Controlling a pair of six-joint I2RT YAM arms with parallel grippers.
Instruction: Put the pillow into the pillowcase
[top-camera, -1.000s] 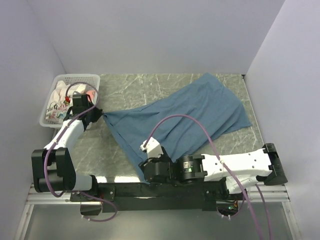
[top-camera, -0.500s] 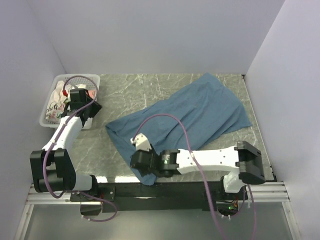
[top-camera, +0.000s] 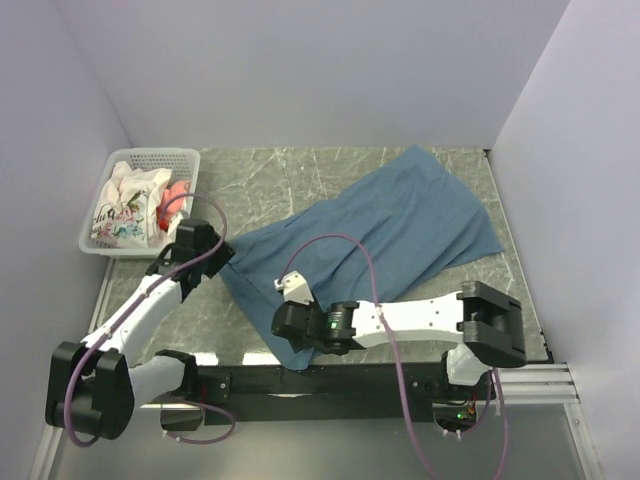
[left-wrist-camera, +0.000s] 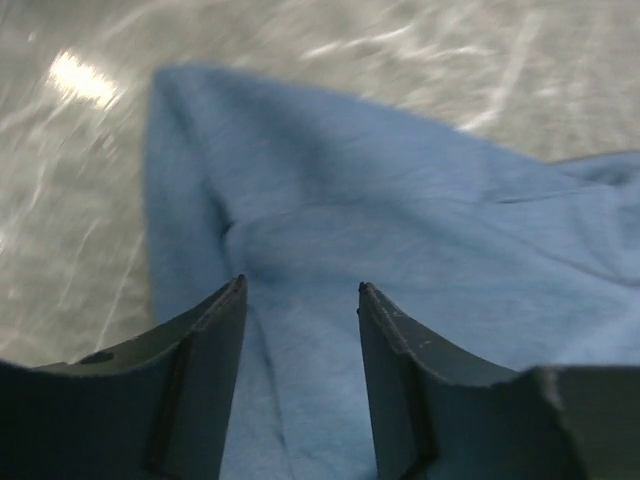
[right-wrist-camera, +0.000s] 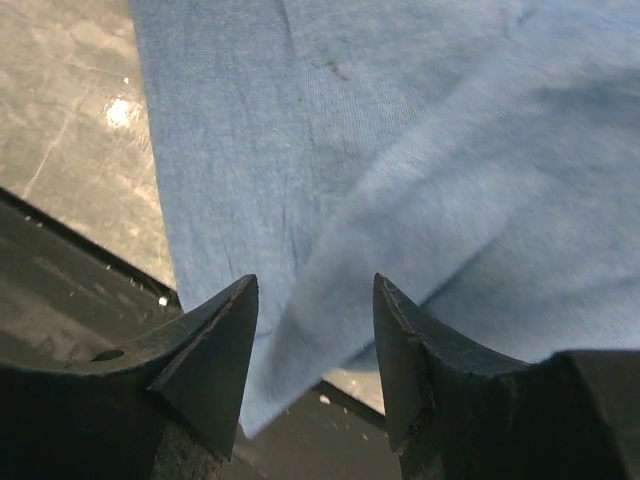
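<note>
The dusty-blue pillowcase (top-camera: 390, 230) lies flat and wrinkled, running diagonally from the table's near left to the far right. No pillow shows in any view. My left gripper (top-camera: 218, 255) hovers at the pillowcase's left corner. In the left wrist view its jaws (left-wrist-camera: 300, 285) stand open over the blue cloth (left-wrist-camera: 400, 200), holding nothing. My right gripper (top-camera: 282, 325) is over the pillowcase's near-left edge, by the table's front. Its jaws (right-wrist-camera: 315, 280) are open above a folded flap of the cloth (right-wrist-camera: 400, 120).
A white mesh basket (top-camera: 150, 155) with white printed cloth and pink fabric (top-camera: 125, 205) stands at the far left. The black rail (top-camera: 330, 380) runs along the table's near edge, just below the right gripper. Walls close in left, back and right.
The left gripper has let go of the pillowcase corner it held stretched toward the basket, swung up by the basket, then come back to the corner. The right arm came down toward the cloth by the near edge.
</note>
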